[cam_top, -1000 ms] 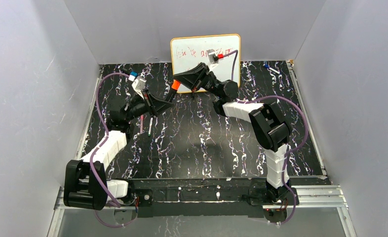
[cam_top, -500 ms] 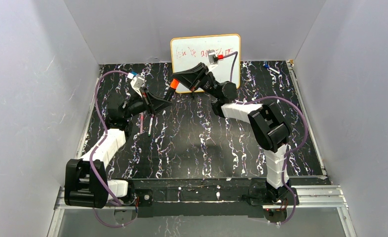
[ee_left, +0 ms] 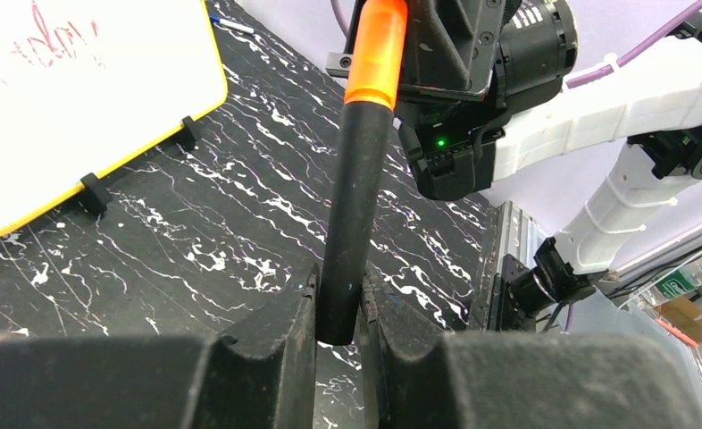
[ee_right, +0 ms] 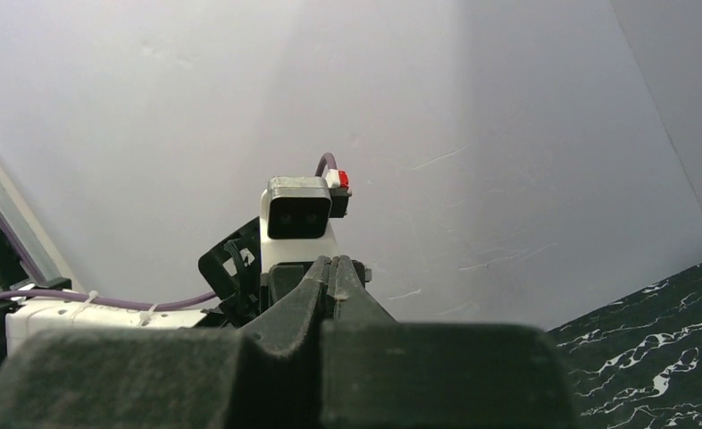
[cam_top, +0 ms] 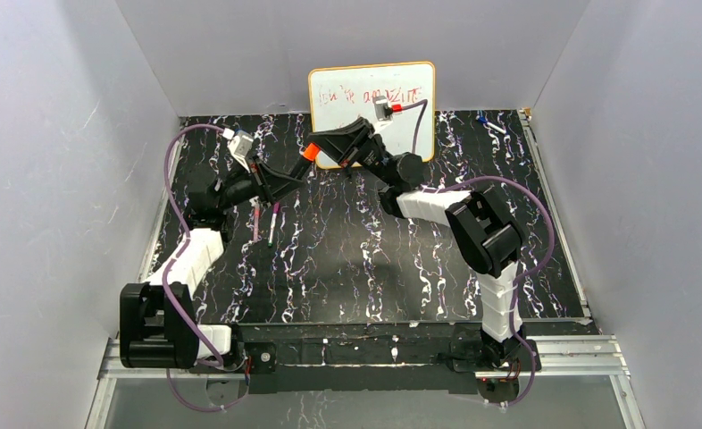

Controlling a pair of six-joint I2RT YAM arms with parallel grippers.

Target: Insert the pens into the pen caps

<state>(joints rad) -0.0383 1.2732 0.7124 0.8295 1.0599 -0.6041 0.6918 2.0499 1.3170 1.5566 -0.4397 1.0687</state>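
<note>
Left hand (ee_left: 338, 308) around pen (ee_left: 356, 179); scrawl (cam_top: 371, 95) illegible

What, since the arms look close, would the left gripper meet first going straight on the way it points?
Probably the right gripper: the black marker held by the left gripper points at it; depth unclear.

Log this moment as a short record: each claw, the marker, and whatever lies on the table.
left claw: shut on the black marker, gripping the barrel near its plain end
black marker: held off the table, orange end pointing at the right claw
right claw: shut, nothing seen in its grip; close to the orange end, contact unclear
slim pens: two, lying on the table beside the left arm
whiteboard: upright at the back, red scribbles
</note>
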